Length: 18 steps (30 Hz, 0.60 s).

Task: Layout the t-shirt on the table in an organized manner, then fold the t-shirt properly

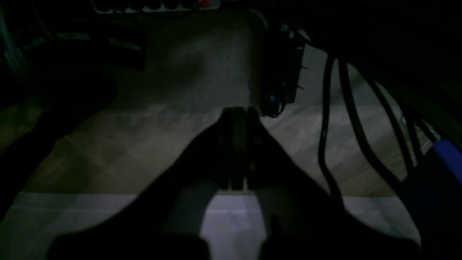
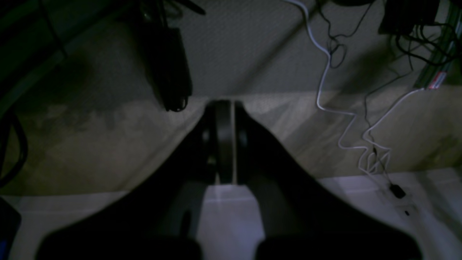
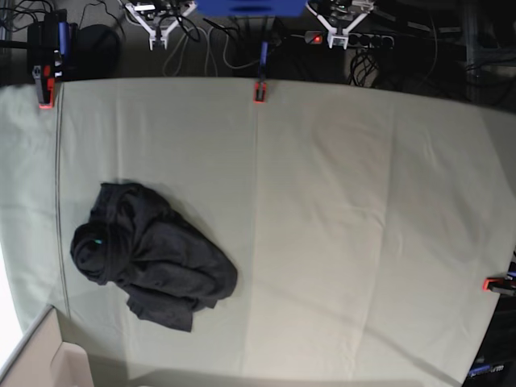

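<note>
Task not begun, by the look of it: the t-shirt (image 3: 149,256) lies in a crumpled heap at the lower left of the base view, sleeves and hem not distinguishable, a small coloured speck showing on the bunched part at its left. Nothing is spread and nothing folded, so both layout and fold are left. The left gripper (image 1: 238,112) is seen in its wrist view with jaws pressed together, holding nothing; the right gripper (image 2: 225,104) likewise has its jaws together, only a thin sliver of light between the pads, and is empty. Both hang off the table, over dim floor and cables; both show at the top edge of the base view. The table (image 3: 363,226) is bare across its centre and right, giving plenty of open cloth to spread the shirt toward frame centre. Heap sits near the left edge and fairly near the lower edge, so pulling further left risks draping it off. Red clamps (image 3: 260,91) mark the top edge, with another at the lower right; worth avoiding on reach-in.
</note>
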Motion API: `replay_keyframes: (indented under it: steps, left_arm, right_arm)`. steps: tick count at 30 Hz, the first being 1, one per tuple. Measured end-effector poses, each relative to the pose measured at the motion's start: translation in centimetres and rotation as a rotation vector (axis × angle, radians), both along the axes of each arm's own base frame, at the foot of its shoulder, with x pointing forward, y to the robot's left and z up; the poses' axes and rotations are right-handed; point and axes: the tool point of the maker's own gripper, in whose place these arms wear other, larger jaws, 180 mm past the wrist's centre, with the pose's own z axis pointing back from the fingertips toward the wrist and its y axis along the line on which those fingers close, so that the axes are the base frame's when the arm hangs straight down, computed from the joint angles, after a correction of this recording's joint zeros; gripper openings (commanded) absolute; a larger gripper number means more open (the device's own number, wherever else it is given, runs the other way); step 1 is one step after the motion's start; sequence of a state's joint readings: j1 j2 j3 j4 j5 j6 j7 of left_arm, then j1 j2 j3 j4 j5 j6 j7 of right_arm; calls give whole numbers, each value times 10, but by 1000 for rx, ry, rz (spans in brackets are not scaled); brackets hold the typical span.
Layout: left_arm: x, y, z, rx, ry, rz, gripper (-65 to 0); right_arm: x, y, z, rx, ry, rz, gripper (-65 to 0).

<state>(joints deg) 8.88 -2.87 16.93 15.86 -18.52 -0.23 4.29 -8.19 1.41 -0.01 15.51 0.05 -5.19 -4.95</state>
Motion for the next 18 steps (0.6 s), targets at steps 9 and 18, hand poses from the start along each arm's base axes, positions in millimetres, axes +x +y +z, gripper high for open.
replay_keyframes:
  steps: [9, 18]
  left_arm:
    - [0, 0, 0, 0, 0, 0, -650]
    - [1, -2, 1, -5, -8, 0, -650]
  right_arm:
    - [0, 0, 0, 1, -1, 1, -650]
    - [5, 0, 0, 1, -46, 7, -650]
